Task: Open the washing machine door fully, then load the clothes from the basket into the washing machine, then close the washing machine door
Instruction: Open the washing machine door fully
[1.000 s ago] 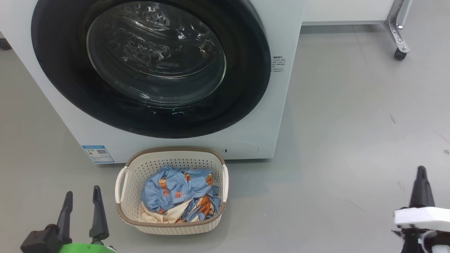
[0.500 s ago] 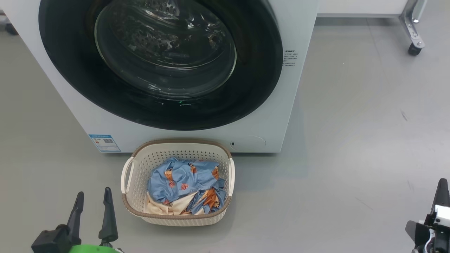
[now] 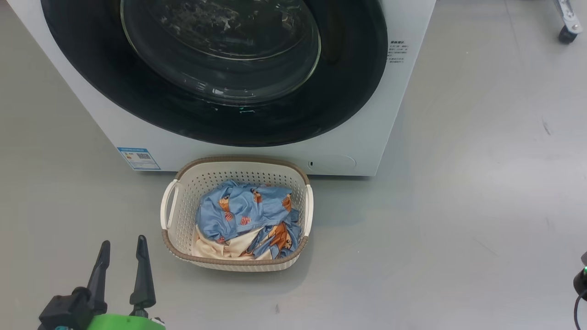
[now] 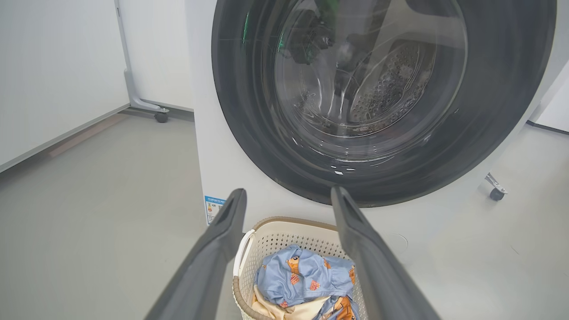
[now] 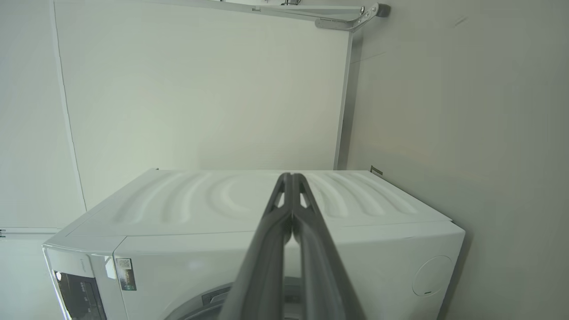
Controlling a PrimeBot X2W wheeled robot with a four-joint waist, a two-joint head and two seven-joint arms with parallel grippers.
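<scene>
The washing machine (image 3: pixel 403 91) stands ahead with its door (image 3: pixel 348 91) shut, a glossy black ring around bulging glass. The cream basket (image 3: pixel 238 160) sits on the floor against its front, holding the clothes (image 3: pixel 247 211): blue printed fabric over a cream piece. My left gripper (image 3: pixel 123 241) hangs open and empty to the basket's left, nearer me. In the left wrist view its open gripper (image 4: pixel 288 192) frames the door (image 4: pixel 249 111), basket (image 4: pixel 275 226) and clothes (image 4: pixel 302 275). My right gripper (image 5: pixel 291 176) is shut and empty, pointing at the machine's white body (image 5: pixel 378 258), seen tilted sideways.
A blue sticker (image 3: pixel 138 158) and a round cover (image 3: pixel 332 162) mark the machine's lower front. A caster wheel (image 3: pixel 566 34) of a metal frame stands at the far right; another caster (image 4: pixel 161 116) is left of the machine. Grey floor spreads to the right.
The head camera has shifted, so machine and basket sit higher in the picture. My right gripper has slid out past the lower right edge. The left gripper stays open.
</scene>
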